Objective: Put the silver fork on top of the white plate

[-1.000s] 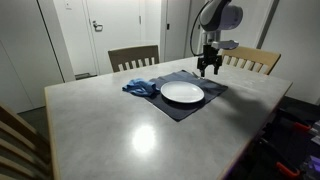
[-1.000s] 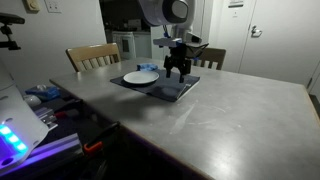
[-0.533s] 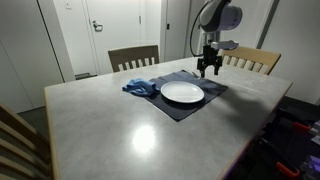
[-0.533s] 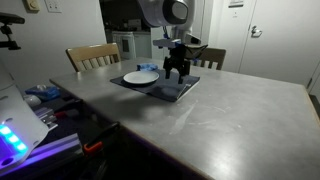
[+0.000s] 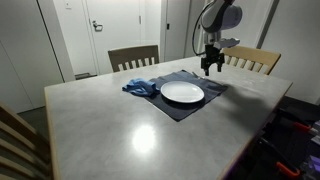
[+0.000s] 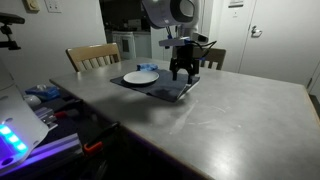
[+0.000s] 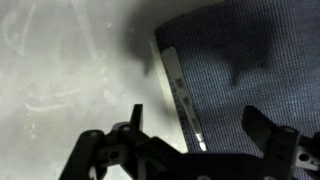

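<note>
Grey tabletop | dark woven placemat with round white plate on it | silver fork flat along placemat edge, off plate | black gripper above fork, jaws spread, empty.

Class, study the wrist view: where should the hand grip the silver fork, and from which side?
Probably mid-length, from straight above, closing across its narrow width. The silver fork lies flat along the edge of the dark mat, long and thin, and the open hand hangs over it.
</note>
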Motion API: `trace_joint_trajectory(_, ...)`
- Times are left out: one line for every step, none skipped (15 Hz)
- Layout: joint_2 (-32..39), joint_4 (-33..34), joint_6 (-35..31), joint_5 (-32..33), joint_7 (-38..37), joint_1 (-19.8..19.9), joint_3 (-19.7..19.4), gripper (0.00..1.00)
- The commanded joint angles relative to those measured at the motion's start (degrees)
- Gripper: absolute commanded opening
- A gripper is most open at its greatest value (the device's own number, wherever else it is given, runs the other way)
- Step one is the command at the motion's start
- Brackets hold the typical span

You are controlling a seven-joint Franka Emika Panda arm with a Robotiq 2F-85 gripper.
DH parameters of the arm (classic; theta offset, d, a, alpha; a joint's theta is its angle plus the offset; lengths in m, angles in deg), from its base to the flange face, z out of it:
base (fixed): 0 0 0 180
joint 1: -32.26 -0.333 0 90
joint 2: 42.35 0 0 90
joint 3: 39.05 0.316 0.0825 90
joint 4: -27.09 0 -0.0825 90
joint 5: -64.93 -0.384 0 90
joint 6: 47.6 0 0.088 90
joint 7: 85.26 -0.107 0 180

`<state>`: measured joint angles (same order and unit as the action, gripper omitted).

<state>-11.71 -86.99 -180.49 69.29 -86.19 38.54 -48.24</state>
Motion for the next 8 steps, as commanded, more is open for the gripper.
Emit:
trace_joint_trajectory(1.4,1.4,-1.5,2.1,4.4,1.3,0.8,1.00)
trace_joint_trajectory(1.3,1.2,-1.9,2.4,5.5,1.4,0.9,1.00)
trace_joint_trajectory(1.2,0.9,-2.4,2.8,6.0,1.3,0.8,1.00)
trace_joint_trajectory(1.3,0.8,-2.6,3.3,5.8,1.1,0.4,1.00)
trace_joint_trajectory(1.3,0.5,-3.2,4.2,6.0,0.9,0.2,1.00)
trace_joint_trajectory(1.5,0.4,-3.8,4.8,6.1,0.9,0.1,1.00)
trace_joint_trajectory(1.7,0.3,-4.9,5.8,6.3,0.8,0.0,1.00)
trace_joint_trajectory(2.0,0.2,-5.7,6.4,6.6,0.9,0.1,1.00)
